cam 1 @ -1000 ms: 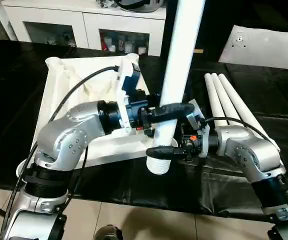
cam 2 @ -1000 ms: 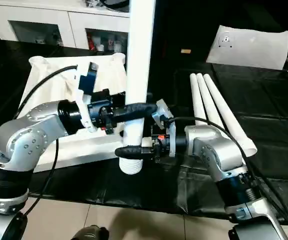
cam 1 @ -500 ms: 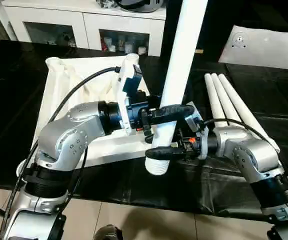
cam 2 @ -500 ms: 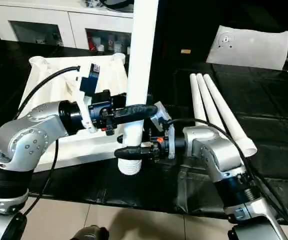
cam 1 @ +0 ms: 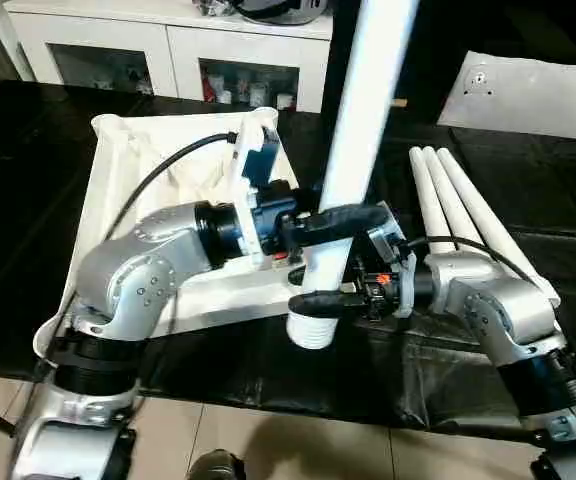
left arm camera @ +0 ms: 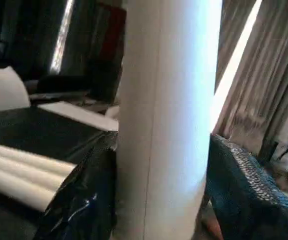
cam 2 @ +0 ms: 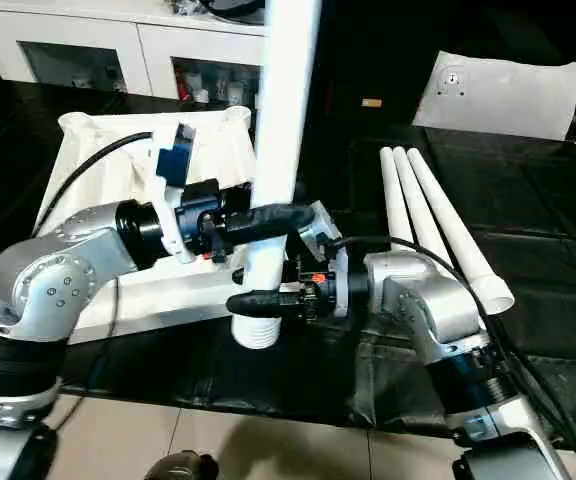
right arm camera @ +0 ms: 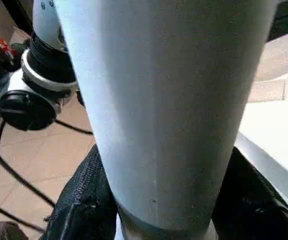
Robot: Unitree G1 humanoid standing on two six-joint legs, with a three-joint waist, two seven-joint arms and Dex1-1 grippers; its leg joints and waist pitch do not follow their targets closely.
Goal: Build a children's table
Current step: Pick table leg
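A white table leg [cam 1: 360, 130] stands almost upright over the table's front edge, its ribbed lower end [cam 1: 310, 330] just past the near right corner of the table top. My left gripper [cam 1: 353, 221] is shut on the leg from the left. My right gripper [cam 1: 315, 299] is shut on it lower down, just above the ribbed end. The white table top [cam 1: 133, 170] lies upside down at the left, partly behind my left arm. In the wrist views the leg [left arm camera: 164, 125] [right arm camera: 159, 100] sits tight between black fingers [left arm camera: 84, 200] [right arm camera: 86, 205].
Three more white legs [cam 1: 458, 210] lie side by side on the black table cover at the right. A whitish chair back stands at the far right. A white cabinet [cam 1: 168, 50] stands behind. Tiled floor [cam 1: 268, 450] shows below the front edge.
The held leg's lower end has drifted slightly to the left, tilting the leg a little more. Both grippers keep their hold.
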